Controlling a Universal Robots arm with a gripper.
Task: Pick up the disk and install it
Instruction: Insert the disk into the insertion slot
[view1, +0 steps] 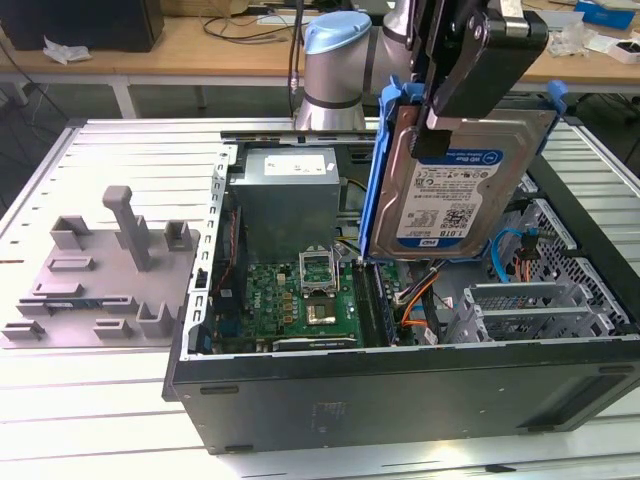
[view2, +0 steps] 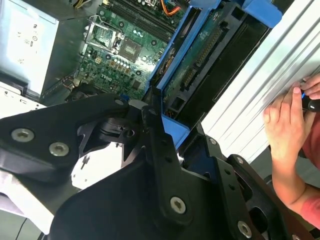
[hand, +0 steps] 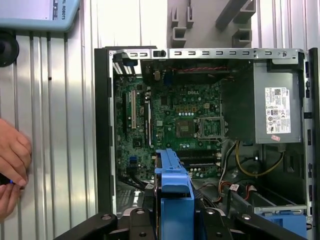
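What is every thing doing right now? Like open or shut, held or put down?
gripper, shut on the disk
disk, held upright in the air over the computer case, not installed
computer case, lying on its side, open
power supply, fitted inside the case
hand, resting on the table, apart from the case

An open computer case lies beneath the claw on a ribbed metal table. Its green circuit board and grey power box sit lower than the claw, toward the exterior view's left. A grey plastic rack lies farther that way.
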